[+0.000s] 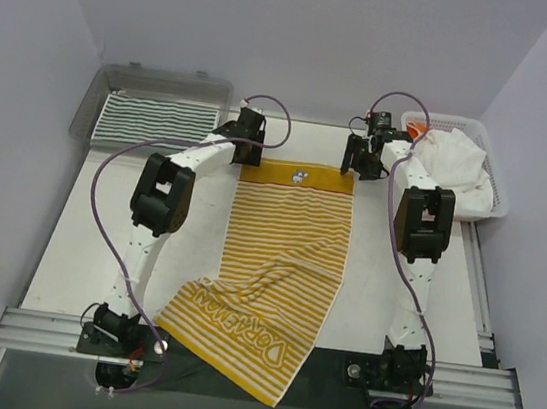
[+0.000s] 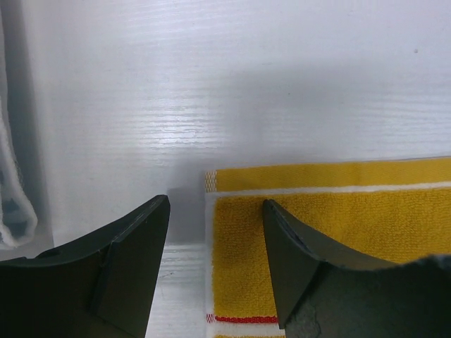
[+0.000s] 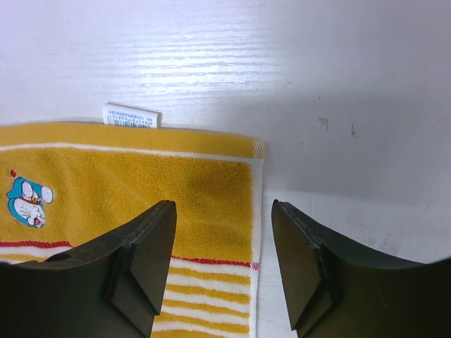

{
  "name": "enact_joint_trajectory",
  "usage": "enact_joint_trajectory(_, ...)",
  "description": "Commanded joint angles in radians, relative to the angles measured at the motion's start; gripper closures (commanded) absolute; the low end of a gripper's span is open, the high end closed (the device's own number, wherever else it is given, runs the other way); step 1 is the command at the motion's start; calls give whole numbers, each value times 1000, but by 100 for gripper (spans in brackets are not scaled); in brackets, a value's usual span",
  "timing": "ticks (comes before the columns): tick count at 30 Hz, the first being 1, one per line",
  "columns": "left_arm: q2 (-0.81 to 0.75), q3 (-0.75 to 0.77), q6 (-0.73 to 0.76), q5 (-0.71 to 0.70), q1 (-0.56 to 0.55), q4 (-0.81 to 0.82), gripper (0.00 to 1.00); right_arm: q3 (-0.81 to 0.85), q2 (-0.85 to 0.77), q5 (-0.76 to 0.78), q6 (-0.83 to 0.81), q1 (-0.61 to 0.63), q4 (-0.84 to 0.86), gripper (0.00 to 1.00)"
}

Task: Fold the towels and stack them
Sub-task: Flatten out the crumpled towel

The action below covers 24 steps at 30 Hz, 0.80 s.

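Here, the left gripper (image 2: pixel 217 201) and right gripper (image 3: pixel 224 204) are part open (both empty) over the 11 and 1 o'clock corners of the yellow towel (image 1: pixel 286 247).

A white table (image 1: pixel 77 239) fills the scene. A clear grey plastic tray (image 1: pixel 164 77) sits at its far left corner. A white mesh basket (image 1: pixel 500 189) sits at the far right edge. A metal rail (image 1: pixel 35 330) spans the near edge.

"DORAEMON" in white letters across the near end of the yellow-and-white striped towel (image 1: pixel 282 256); tag (image 3: pixel 131 115) print unreadable
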Motion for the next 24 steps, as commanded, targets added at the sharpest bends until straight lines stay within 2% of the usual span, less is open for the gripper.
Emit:
enact_joint_trajectory(1,38,54,-26,19,19,-40,34,41,9,27,49,-14,-22,44)
enact_joint_trajectory(8,84,77,-32,51,23,-72,33,44,41,5,127,-26,-21,44)
enact_joint_trajectory(11,96,79,-27,72,23,-87,42,53,60,-19,153,-26,-19,44)
enact_joint_trajectory(12,101,79,-24,78,23,-95,48,48,64,-24,161,-26,-21,44)
enact_joint_trajectory(16,92,51,-21,86,21,-121,61,-16,51,-27,201,-25,-21,46)
enact_joint_trajectory(17,86,41,-21,86,21,-124,62,-36,34,-20,214,-23,-21,48)
enact_joint_trajectory(20,38,-32,-33,86,19,-121,65,-140,-14,20,222,-13,-21,69)
enact_joint_trajectory(24,-3,-108,-29,83,7,-118,65,-246,-63,34,199,32,-24,76)
